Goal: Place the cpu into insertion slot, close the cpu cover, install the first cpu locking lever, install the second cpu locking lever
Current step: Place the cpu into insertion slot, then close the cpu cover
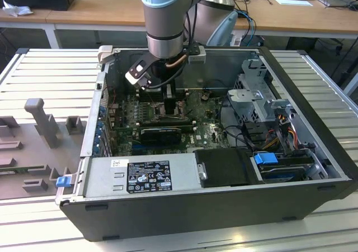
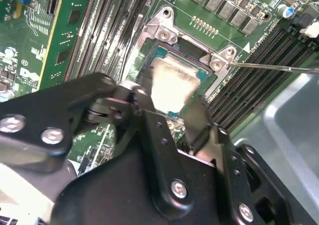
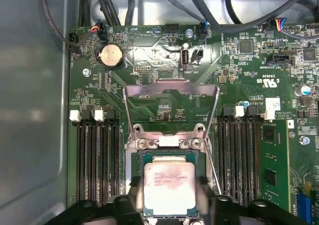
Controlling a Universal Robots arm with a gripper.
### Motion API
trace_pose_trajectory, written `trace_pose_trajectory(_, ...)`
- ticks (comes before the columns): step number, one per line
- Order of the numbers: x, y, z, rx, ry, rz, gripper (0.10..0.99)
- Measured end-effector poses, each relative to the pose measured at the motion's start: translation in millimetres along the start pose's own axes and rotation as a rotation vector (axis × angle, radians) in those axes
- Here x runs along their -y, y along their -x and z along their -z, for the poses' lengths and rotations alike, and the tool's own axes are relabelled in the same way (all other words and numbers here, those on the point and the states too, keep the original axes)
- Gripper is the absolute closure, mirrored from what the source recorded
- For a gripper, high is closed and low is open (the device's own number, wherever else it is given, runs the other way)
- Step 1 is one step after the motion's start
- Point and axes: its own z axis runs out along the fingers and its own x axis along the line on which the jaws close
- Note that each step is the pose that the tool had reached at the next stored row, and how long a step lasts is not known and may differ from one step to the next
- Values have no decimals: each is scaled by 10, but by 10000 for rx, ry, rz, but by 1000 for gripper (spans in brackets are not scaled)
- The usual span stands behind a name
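- First wrist view has the cpu (image 3: 169, 187) sitting square over the insertion slot (image 3: 149, 156), low within its frame (whether it is fully seated I cannot tell).
- The cpu cover (image 3: 172, 89) stands swung up on its hinge side, off the slot and apart from the chip.
- Placing well, I judge, means keeping the chip flat with its edges parallel to the socket walls and no sideways drag, since the contacts underneath probably bend easily.
- The gripper (image 3: 170, 197) has its jaws wide apart, on either side of the cpu.
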Motion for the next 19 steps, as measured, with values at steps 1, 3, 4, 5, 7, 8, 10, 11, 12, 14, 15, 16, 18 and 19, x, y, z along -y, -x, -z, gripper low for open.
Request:
trace_pose_trajectory(1, -3, 0, 5, 1, -5, 0, 627)
trace_pose_trajectory(3, -12, -1, 18, 0, -25, -1, 686)
trace_pose_trajectory(4, -22, -1, 37, 1, -62, -2, 745)
trace_pose_trajectory(5, -26, -1, 48, 2, -85, -3, 867)
trace_pose_trajectory(7, -28, -2, 65, 2, -105, -5, 929)
trace_pose_trajectory(8, -30, -2, 78, 2, -107, -4, 980)
trace_pose_trajectory(10, -31, -2, 94, 2, -108, -4, 980)
trace_pose_trajectory(11, -32, -2, 103, 2, -108, -3, 980)
trace_pose_trajectory(12, -33, -2, 108, 2, -107, -3, 980)
trace_pose_trajectory(14, -33, -3, 120, 2, -108, -4, 980)
trace_pose_trajectory(15, -34, -3, 127, 2, -108, -3, 980)
trace_pose_trajectory(16, -34, -3, 132, 2, -107, -4, 980)
trace_pose_trajectory(18, -36, -4, 141, 0, -106, -4, 980)
trace_pose_trajectory(19, -39, -3, 141, 0, -111, -1, 980)
